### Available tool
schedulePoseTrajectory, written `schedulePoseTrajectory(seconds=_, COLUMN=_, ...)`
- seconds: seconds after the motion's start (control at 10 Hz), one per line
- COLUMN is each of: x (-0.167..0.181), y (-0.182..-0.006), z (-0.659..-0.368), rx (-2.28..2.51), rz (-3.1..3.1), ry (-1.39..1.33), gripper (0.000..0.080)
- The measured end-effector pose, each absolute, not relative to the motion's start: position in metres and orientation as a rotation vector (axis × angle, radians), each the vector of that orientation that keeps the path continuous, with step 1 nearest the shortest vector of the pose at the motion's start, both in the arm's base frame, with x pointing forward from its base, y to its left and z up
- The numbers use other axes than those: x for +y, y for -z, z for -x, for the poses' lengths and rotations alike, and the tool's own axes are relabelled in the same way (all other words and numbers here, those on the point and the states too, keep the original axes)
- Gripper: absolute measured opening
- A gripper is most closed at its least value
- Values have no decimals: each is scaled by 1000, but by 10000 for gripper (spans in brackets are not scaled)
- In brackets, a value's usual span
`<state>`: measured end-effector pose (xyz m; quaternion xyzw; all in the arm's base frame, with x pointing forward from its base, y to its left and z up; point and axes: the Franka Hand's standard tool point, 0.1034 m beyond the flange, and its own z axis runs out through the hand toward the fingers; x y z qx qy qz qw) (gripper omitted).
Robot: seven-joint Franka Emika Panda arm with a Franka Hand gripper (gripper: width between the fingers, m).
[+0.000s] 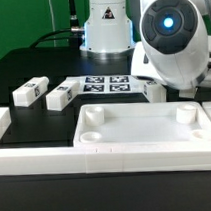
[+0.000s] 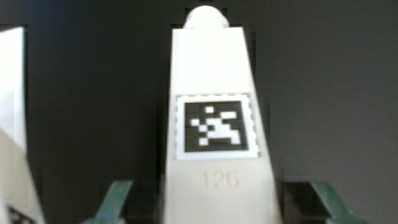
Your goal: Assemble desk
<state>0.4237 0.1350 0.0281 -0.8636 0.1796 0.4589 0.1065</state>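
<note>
Black table; claw grips leg block, cropped.

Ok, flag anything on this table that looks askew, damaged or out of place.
Nothing stands out. Three loose leg blocks lie slightly angled behind the tabletop, not yet fitted; the claw is closed squarely on a fourth leg block. No damage shows.

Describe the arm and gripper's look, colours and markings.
Arm: glossy white rounded shells, with a round glowing blue light on one joint. White base column bears a black triangle mark. Gripper: dark fingers, greenish in the wrist view. Cables unclear.
</note>
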Motion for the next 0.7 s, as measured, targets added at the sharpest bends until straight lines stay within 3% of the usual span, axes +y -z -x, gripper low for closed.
schedulePoseTrajectory(seconds=0.2, x=119, y=-62, z=-442, rx=470, rz=2499, ry=-1352, gripper=288)
schedulePoseTrajectory(seconds=0.3, x=113, y=-68, z=-450, rx=479, rz=2490, ry=-1342, gripper=288)
schedulePoseTrajectory(seconds=0.7, x=110, y=-67, z=-454, rx=489, rz=2500, ry=-1310, gripper=288)
